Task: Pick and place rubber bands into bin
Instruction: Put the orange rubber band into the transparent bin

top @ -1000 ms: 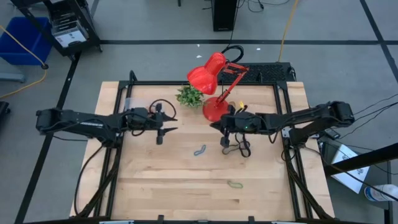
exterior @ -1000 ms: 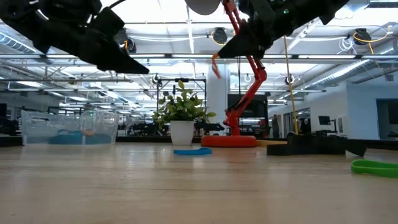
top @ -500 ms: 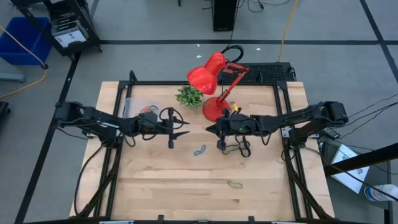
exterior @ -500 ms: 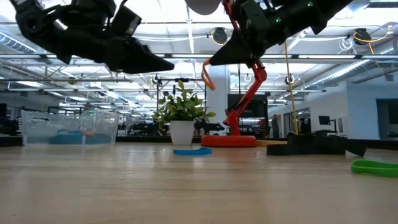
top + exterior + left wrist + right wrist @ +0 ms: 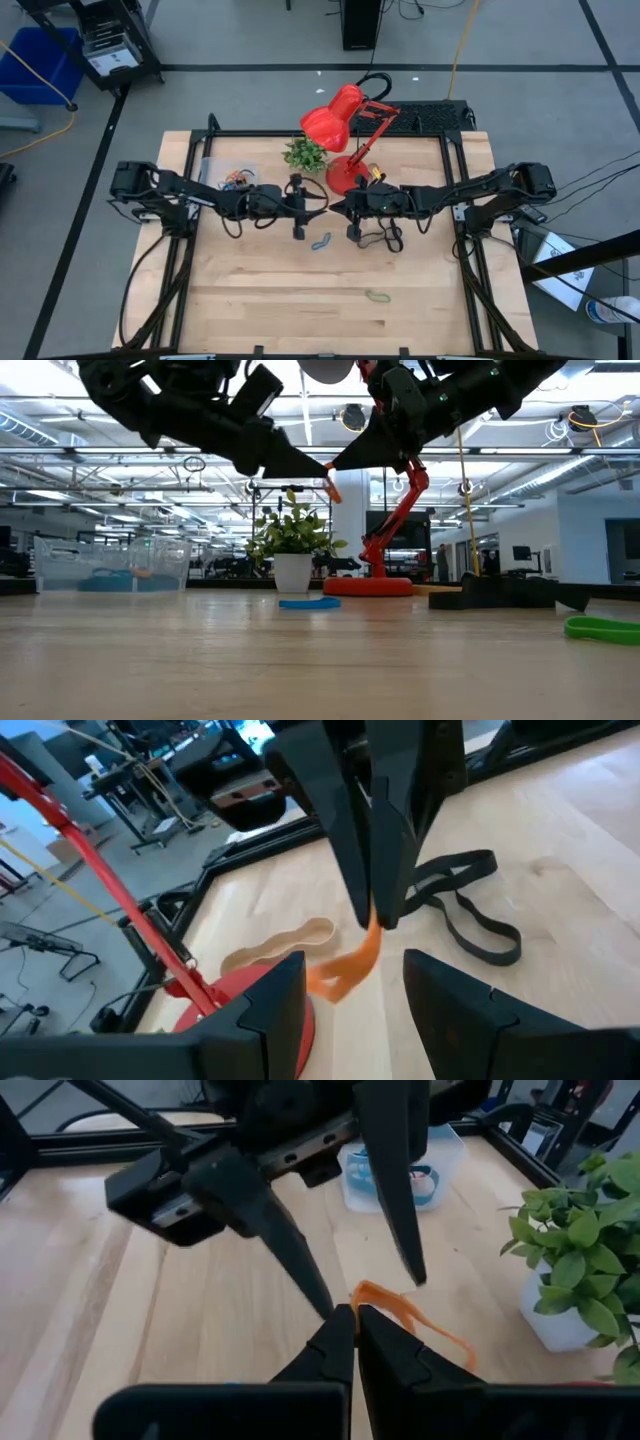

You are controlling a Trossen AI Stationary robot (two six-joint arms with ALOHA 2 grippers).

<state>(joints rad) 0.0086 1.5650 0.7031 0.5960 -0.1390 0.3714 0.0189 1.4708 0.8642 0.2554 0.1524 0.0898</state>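
My right gripper [image 5: 342, 208] is shut on an orange rubber band [image 5: 330, 486] well above the table's middle. My left gripper [image 5: 312, 208] is open and faces it tip to tip. Its two fingers [image 5: 262, 1010] stand on either side of the hanging band [image 5: 348, 966] without clearly touching it. A blue band [image 5: 320, 241] and a green band [image 5: 377, 297] lie flat on the table. Black bands [image 5: 381, 238] lie below my right gripper. The clear bin [image 5: 226, 176] stands at the far left and holds blue and orange bands [image 5: 392, 1178]. My right gripper pinches the orange band at its upper end [image 5: 368, 1294] between its two fingertips. The fingers come from the table's right, slanting a little downward. The band hangs slack below the tips, clear of the table.
A red desk lamp [image 5: 345, 140] and a small potted plant [image 5: 306, 154] stand at the far middle, close behind both grippers. The table's near half holds only the green band. The black bands lie at the right.
My left gripper has travelled toward the table's right, from beside the bin to my right gripper, staying open; its fingers now flank the orange band. My right gripper has edged a little toward the left with the band still hanging from it.
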